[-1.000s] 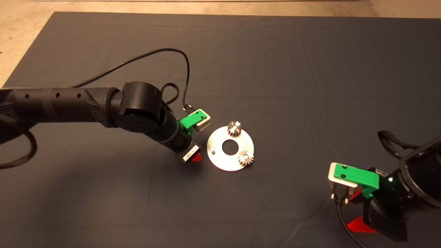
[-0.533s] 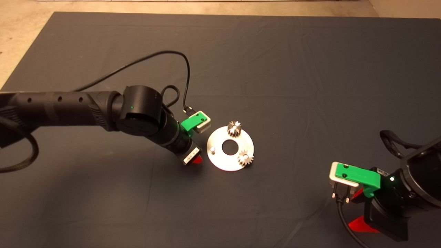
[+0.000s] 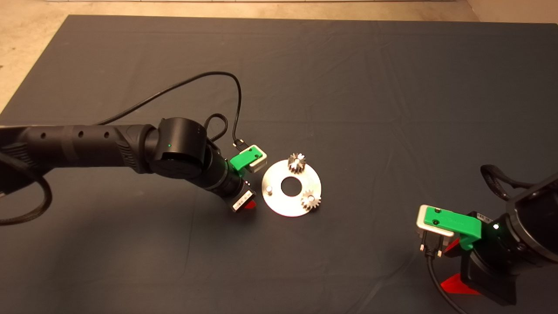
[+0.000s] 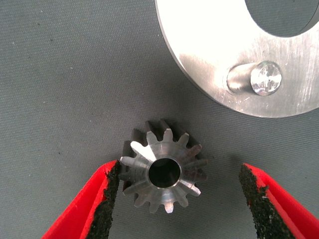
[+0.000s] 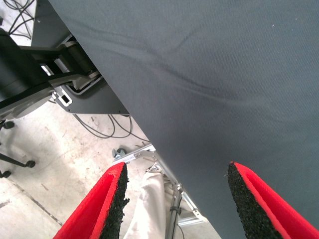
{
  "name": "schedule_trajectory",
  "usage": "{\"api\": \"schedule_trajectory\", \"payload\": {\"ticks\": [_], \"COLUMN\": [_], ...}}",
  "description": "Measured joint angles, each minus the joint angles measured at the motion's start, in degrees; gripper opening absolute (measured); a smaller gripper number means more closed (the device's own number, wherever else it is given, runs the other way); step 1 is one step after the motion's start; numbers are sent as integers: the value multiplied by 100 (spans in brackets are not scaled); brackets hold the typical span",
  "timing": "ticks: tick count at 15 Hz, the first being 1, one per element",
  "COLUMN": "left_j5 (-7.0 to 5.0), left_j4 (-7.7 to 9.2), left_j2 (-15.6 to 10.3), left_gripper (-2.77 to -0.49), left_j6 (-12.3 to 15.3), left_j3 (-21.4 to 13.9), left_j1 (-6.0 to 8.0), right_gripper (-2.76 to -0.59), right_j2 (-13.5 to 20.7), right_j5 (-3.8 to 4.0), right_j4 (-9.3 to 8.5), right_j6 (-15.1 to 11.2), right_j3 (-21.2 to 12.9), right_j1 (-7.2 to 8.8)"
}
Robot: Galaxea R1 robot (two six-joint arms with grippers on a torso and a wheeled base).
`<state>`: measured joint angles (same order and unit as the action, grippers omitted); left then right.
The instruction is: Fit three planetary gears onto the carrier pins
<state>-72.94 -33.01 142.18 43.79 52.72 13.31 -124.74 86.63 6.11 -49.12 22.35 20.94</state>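
Left gripper (image 4: 179,191) spread wide around third planetary gear (image 4: 163,172) at centre frame, beside bare carrier pin (image 4: 259,79); right gripper (image 5: 174,204) released, lower right.

Dark wrinkled mat (image 3: 348,78) over table; beige floor (image 3: 26,48) beyond; cables (image 5: 107,127) on floor.

Both arms (image 3: 87,141) are black and round, with little holes along the side. Each gripper (image 4: 179,194) is black with red fingers (image 4: 97,204) and rough black pads. A thin black cable (image 3: 183,87) loops up at the left.
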Motion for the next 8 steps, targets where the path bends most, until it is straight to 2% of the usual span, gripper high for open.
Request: {"api": "schedule_trajectory", "payload": {"ticks": [1, 4, 5, 8], "left_j5": [59, 80, 84, 202], "left_j4": [-2, -38, -79, -111], "left_j2": [-26, -31, -32, -69], "left_gripper": [-165, -177, -188, -190], "left_j6": [-4, -18, -19, -20], "left_j3": [0, 2, 2, 2], "left_j1": [0, 0, 0, 0], "right_gripper": [-189, -189, -189, -189], "right_j2": [0, 0, 0, 4], "right_j5": [0, 0, 0, -2], "right_j4": [0, 0, 0, 0], "right_j6": [0, 0, 0, 0], "right_j3": [0, 0, 0, 0], "right_j1": [0, 0, 0, 0]}}
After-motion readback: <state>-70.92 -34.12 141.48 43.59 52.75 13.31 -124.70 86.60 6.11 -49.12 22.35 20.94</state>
